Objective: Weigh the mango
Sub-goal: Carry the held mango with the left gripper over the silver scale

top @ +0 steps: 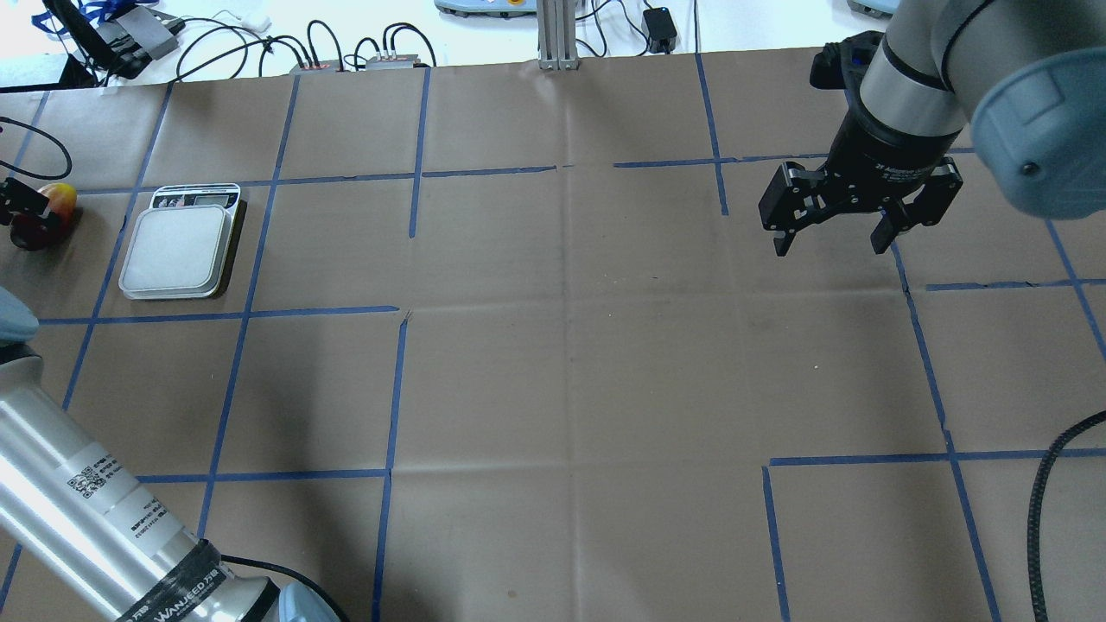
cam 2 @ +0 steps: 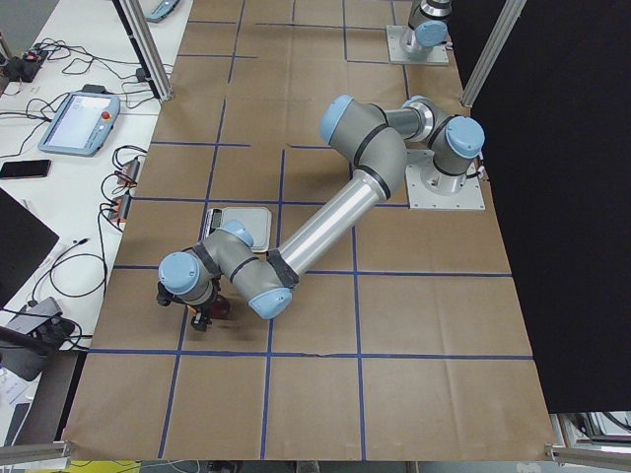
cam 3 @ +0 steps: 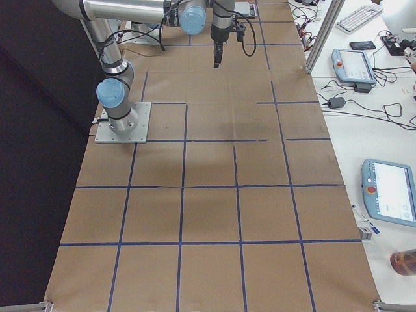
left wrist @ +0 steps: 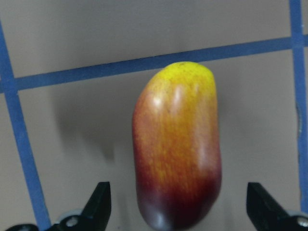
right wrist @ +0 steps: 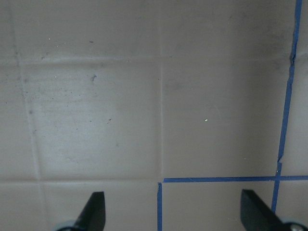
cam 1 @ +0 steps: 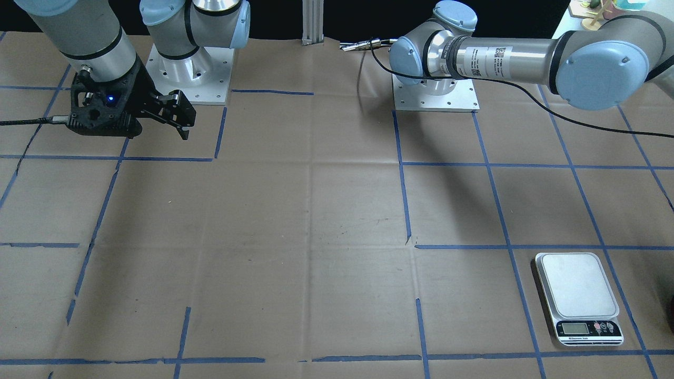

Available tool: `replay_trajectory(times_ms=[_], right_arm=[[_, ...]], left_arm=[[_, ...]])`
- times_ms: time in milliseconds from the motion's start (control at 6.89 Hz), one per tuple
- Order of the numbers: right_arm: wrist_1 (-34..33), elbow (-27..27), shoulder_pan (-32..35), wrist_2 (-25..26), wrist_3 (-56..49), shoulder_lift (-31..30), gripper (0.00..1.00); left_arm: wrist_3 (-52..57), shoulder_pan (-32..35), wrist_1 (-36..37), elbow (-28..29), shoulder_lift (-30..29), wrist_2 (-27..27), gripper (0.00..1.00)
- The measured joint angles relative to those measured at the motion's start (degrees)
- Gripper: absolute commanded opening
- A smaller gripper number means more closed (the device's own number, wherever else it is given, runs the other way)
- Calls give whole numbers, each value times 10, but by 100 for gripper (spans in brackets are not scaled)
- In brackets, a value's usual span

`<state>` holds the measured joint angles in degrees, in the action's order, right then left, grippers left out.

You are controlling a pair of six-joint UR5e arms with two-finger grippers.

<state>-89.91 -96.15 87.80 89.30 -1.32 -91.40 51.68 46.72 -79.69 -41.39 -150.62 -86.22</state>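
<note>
Left gripper (left wrist: pixel 177 207) spread wide, poised astride mango (left wrist: pixel 177 144); fingers (left wrist: pixel 100 204) not touching fruit. Mango judged resting on table (top: pixel 553 363), just left of scale (top: pixel 177 250) in overhead view. Grasp to be centred on fruit's middle, squeeze kept gentle on glossy skin; fruit then to be laid flat mid-scale. Right gripper (top: pixel 831 246) spread open, empty, well apart.

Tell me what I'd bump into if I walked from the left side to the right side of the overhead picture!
mango → scale → right hand, open above the table
</note>
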Motion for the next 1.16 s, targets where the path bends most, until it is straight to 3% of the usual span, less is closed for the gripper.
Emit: replay_trajectory(times_ms=[290,726,1161], right_arm=[[0,0,0,0,0,0,100],[0,0,0,0,0,0,100],[0,0,0,0,0,0,100]], left_arm=[[-1,3,9,0,-9,1,56],[-2,3,6,0,-1,-2,54],[-17,6,-76,-24,81,-4,49]])
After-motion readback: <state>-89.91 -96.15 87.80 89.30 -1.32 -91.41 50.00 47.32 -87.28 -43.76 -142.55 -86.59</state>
